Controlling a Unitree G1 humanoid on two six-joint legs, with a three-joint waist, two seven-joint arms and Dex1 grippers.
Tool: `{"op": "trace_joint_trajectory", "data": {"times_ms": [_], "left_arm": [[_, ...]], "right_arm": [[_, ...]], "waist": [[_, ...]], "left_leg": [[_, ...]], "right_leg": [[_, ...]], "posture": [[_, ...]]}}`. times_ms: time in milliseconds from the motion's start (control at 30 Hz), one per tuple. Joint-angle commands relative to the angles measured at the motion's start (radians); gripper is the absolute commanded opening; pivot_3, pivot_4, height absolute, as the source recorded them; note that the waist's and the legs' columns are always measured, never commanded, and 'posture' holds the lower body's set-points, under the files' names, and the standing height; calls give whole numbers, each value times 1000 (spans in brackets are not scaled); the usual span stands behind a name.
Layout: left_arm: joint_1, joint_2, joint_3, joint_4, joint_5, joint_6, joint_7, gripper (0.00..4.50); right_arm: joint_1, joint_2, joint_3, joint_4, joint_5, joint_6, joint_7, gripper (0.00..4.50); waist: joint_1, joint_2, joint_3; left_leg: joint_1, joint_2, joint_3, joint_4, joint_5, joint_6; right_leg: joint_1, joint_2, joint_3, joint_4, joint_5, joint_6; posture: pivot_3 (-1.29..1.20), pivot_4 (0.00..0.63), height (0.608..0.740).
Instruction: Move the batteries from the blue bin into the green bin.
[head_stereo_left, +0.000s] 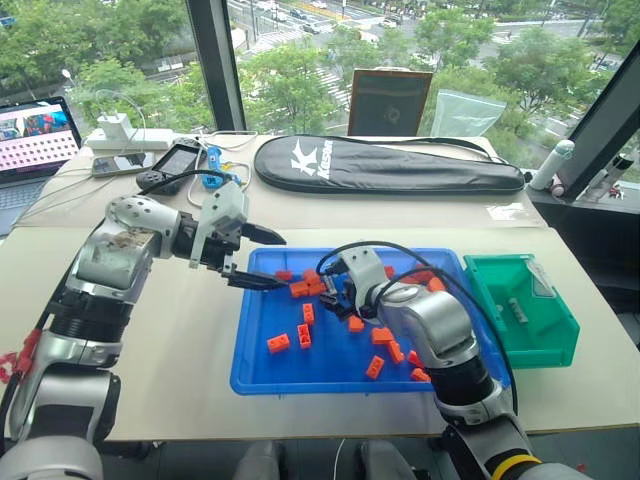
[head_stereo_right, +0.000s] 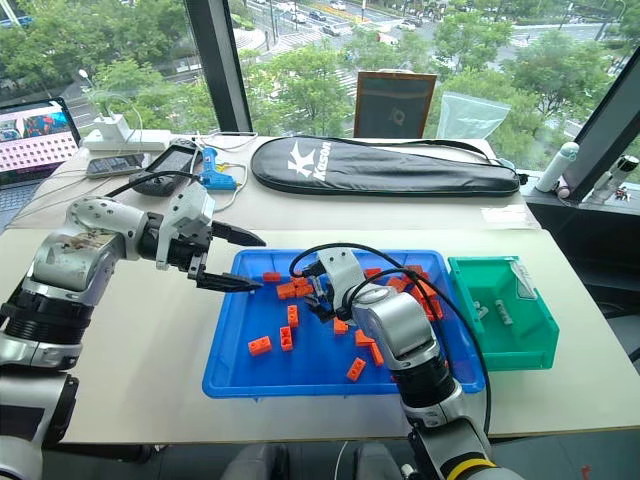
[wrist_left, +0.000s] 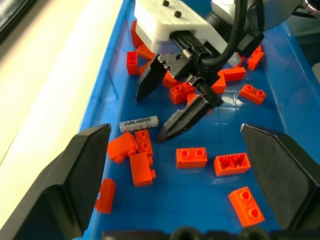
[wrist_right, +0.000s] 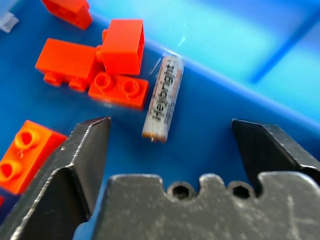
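Grey-silver battery is lying mid-frame on the blue bin floor beside orange bricks, you're hovering the right gripper over it, jaws apart—light, stiff, rolling easily, so pinch mid-body across its length.

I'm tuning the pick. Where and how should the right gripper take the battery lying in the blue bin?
Grip the battery at mid-length, fingers across its round sides, coming from above. It lies flat by the blue bin wall, orange bricks crowd one end, and the open right gripper already hangs above it.
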Motion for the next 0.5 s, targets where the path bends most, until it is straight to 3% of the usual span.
{"op": "trace_joint_trajectory", "data": {"times_ms": [33, 233, 300, 500], "left_arm": [[-2, 9, 12, -30, -3, -18, -4, 4500], [5, 11, 11, -25, -3, -16, -5, 4500], [7, 6, 14, -26, -5, -18, -1, 4500], [-9, -27, 26, -13, -25, -11, 15, 4500]], "right_arm": [[-11, -1, 15, 11, -14, -52, 14, 2695], [1, -38, 25, -67, 39, -26, 103, 715], [0, -57, 16, -100, 48, 0, 114, 275], [-49, -147, -119, -271, 150, 138, 199, 277]], "waist": [[-2, 0, 0], [-8, 0, 0], [-9, 0, 0], [-6, 0, 0]], "left_leg": [[0, 0, 0, 0, 0, 0], [0, 0, 0, 0, 0, 0], [0, 0, 0, 0, 0, 0], [0, 0, 0, 0, 0, 0]], "right_leg": [[0, 0, 0, 0, 0, 0], [0, 0, 0, 0, 0, 0], [0, 0, 0, 0, 0, 0], [0, 0, 0, 0, 0, 0]], "posture": [[0, 150, 734], [0, 150, 734], [0, 150, 734], [0, 150, 734]]}}
